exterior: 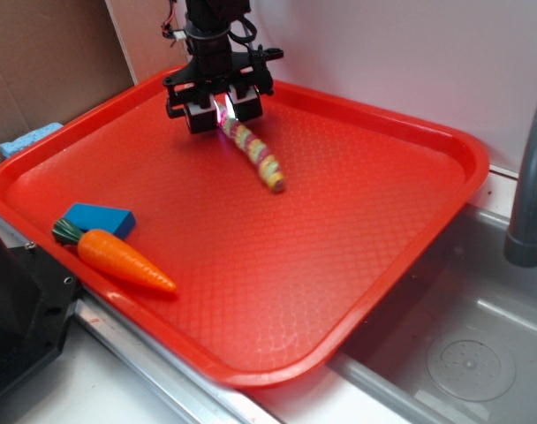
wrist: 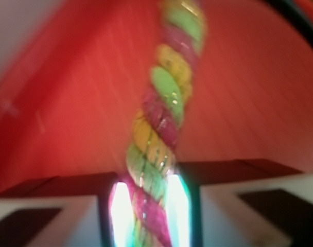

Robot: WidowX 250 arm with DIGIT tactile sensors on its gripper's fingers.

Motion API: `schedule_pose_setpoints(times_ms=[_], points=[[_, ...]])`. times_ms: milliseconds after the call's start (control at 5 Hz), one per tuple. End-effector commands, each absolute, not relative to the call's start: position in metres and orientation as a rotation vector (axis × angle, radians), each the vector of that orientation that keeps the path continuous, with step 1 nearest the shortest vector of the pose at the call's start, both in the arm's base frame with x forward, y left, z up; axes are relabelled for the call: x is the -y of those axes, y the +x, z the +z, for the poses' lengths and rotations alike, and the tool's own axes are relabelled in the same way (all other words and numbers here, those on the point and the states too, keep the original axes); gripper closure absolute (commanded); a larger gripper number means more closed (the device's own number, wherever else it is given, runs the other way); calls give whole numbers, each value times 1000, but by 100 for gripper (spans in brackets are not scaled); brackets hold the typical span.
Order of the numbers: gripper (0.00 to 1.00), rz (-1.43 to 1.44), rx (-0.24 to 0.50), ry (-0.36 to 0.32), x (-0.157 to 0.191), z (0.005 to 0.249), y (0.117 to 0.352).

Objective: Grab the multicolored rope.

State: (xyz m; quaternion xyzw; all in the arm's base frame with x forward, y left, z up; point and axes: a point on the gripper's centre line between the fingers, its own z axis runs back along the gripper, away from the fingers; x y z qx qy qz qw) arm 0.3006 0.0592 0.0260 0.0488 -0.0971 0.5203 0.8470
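Exterior view, claw: claw point(exterior: 221, 112) sits at the upper centre of the frame, down low at the far side of the red tray point(exterior: 401, 230), its two pale fingers point(exterior: 198, 114) on either side of one end of the rope.
Exterior view, rope: multicolored rope point(exterior: 258, 157) runs from between the fingers down and to the right, its free end resting on the tray floor near the middle upper part of the frame.
Exterior view, other items: orange toy carrot point(exterior: 123, 258) and blue block point(exterior: 101, 220) lie at the lower left, touching or nearly so, well apart from the rope; a blue sponge point(exterior: 28, 139) sits outside the tray at the left edge; grey sink point(exterior: 467, 353) and faucet point(exterior: 532, 177) fill the lower right.
Wrist view, rope: the rope point(wrist: 164, 118) climbs from bottom centre to top centre, blurred, with pink, yellow and green strands showing.
Wrist view, claw: fingers point(wrist: 48, 216) stand close on both sides of the rope's lower end, seemingly pressed against it; I read the claw as clamped on the rope, though blur hides the exact contact.
Progress: reaching and closing look done; the far end lies on the tray, so lifting it clear is what remains.
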Motion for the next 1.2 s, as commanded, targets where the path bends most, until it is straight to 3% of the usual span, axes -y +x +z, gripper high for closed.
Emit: schedule_pose_setpoints(times_ms=[0, 200, 600, 800, 1000], points=[[100, 629, 110, -52, -37, 115, 276], [100, 378, 39, -8, -15, 143, 255], [100, 163, 15, -40, -5, 199, 207], [100, 181, 58, -48, -5, 209, 195], [100, 204, 53, -45, -10, 203, 204]])
